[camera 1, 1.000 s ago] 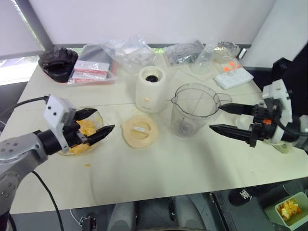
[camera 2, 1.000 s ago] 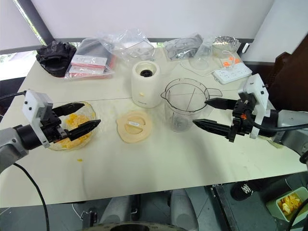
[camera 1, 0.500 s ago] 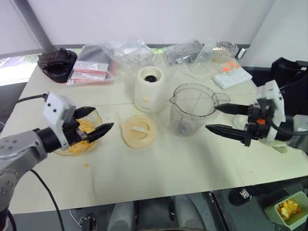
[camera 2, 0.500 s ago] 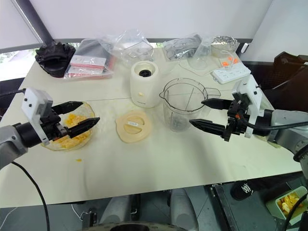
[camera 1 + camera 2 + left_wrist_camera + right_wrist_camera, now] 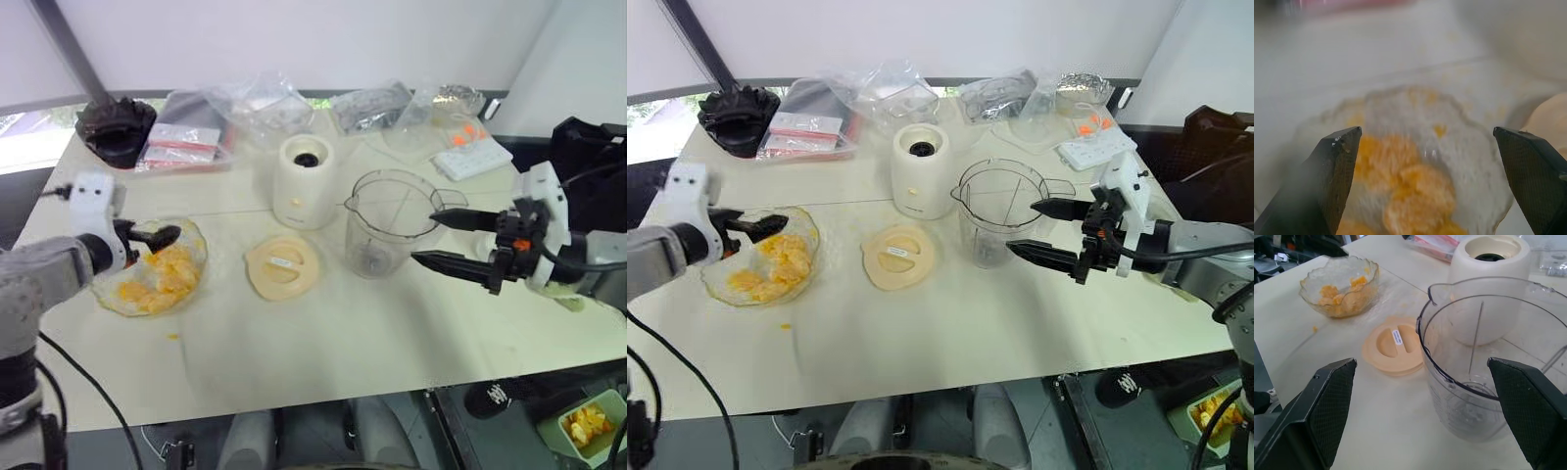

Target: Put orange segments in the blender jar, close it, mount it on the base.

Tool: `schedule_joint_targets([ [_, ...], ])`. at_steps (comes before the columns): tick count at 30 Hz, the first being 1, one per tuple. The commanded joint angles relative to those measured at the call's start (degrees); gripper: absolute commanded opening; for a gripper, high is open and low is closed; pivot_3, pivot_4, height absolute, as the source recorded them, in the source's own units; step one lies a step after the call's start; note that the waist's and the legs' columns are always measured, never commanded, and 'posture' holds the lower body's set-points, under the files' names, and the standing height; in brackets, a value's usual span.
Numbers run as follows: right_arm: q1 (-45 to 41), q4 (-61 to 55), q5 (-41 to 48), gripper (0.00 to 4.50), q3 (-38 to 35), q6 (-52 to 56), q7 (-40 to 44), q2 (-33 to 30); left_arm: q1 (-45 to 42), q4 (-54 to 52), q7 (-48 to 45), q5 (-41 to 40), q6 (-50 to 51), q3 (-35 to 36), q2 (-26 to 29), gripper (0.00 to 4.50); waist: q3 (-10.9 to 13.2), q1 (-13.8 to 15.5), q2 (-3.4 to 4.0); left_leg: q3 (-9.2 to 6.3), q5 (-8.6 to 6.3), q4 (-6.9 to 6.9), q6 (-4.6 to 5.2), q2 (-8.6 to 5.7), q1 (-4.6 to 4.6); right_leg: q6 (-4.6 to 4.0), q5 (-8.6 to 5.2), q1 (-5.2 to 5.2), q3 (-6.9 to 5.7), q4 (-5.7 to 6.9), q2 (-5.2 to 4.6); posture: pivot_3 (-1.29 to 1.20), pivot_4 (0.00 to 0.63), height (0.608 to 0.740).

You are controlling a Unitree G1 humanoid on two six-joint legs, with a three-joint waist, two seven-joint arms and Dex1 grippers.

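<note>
The orange segments (image 5: 774,266) are yellow-orange in a clear wavy-edged glass bowl (image 5: 717,284) near the left edge of the cream-white table (image 5: 950,333), and one small orange scrap (image 5: 785,326) lies on the table just beside the bowl. The blender jar (image 5: 1004,217) is clear with a dark blade at its bottom, the base (image 5: 920,170) is cream-white with a dark round socket on top, and the flat round lid (image 5: 898,256) is pale cream with a small white label. Both the left gripper (image 5: 752,224) and the right gripper (image 5: 1043,230) have black fingers on white housings, the right one marked with a spot of orange, and at the far edge lie a black crumpled thing (image 5: 737,117), clear plastic bags (image 5: 884,96) with red-and-white packets (image 5: 807,134), and a white power strip (image 5: 1101,149) with orange spots.
</note>
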Motion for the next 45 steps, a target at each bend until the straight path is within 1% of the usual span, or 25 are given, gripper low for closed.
schedule_joint_targets([
  [1, -0.8, -1.3, 0.4, 4.48, -1.1, -0.7, -0.1, 0.1, -3.2, -1.0, 5.5, 2.0, 7.0, 2.4, -5.3, 4.5, 0.0, 0.0, 0.0, -0.01, 0.0, 0.01, 0.0, 0.0, 0.0, 0.0, 0.0, 0.0, 0.0, 0.01, 0.0, 0.0, 0.15, 0.74],
  [3, -0.9, -1.6, 0.5, 4.48, -0.9, -0.7, -0.5, 0.4, -5.2, -0.3, 9.3, 4.6, 11.8, 5.7, -11.3, 4.5, 0.0, 0.1, -0.03, -0.02, 0.0, 0.03, 0.0, -0.01, 0.02, 0.02, 0.03, 0.02, 0.0, 0.02, 0.0, 0.0, 0.15, 0.74],
  [5, -0.7, -1.8, 0.3, 4.48, -0.7, -0.7, -0.8, 0.7, -5.7, -0.7, 11.1, 7.1, 14.6, 6.4, -15.4, 4.5, 0.0, 0.1, -0.05, -0.05, 0.01, 0.08, -0.01, -0.02, 0.04, 0.06, 0.07, 0.06, -0.01, 0.05, 0.03, 0.0, 0.15, 0.74],
  [11, -1.0, -1.9, 0.5, 4.48, -0.4, -0.5, -1.1, 0.9, -7.1, -0.8, 14.5, 12.8, 15.5, 7.2, -21.2, 4.5, 0.0, 0.1, -0.05, -0.05, 0.01, 0.08, -0.01, -0.02, 0.1, 0.03, 0.07, 0.09, 0.0, 0.08, 0.05, 0.0, 0.15, 0.74],
  [17, -1.4, -2.1, 0.7, 4.48, -0.2, -0.2, -1.8, 1.2, -8.3, -0.1, 16.3, 17.5, 15.5, 9.4, -23.4, 4.5, 0.0, 0.1, -0.07, -0.06, 0.01, 0.09, -0.02, -0.04, 0.09, 0.02, 0.08, 0.14, 0.01, 0.03, 0.03, 0.0, 0.15, 0.74],
  [22, -1.1, -2.3, 0.8, 4.48, -0.4, -0.2, -2.0, 1.2, -9.2, 1.5, 17.7, 20.2, 15.5, 11.6, -26.3, 4.5, 0.0, 0.1, -0.07, -0.07, 0.01, 0.09, -0.02, -0.04, 0.09, 0.02, 0.08, 0.14, 0.0, 0.04, 0.03, 0.0, 0.15, 0.74],
  [36, -0.3, -2.8, 0.1, 4.48, -0.6, -0.5, -2.7, 1.6, -12.3, 7.9, 17.9, 27.0, 15.5, 15.2, -31.6, 4.5, -0.1, 0.1, -0.1, -0.07, 0.01, 0.1, -0.02, -0.05, 0.09, 0.02, 0.09, 0.15, 0.0, 0.04, 0.03, 0.0, 0.15, 0.74],
  [45, 1.5, -4.1, 0.1, 4.48, -2.2, -0.5, -4.2, 1.7, -14.6, 13.4, 16.5, 31.4, 13.2, 16.3, -32.4, 4.5, -0.1, 0.1, -0.11, -0.07, 0.01, 0.1, -0.02, -0.05, 0.11, 0.03, 0.09, 0.16, 0.0, 0.05, 0.03, 0.0, 0.15, 0.74],
])
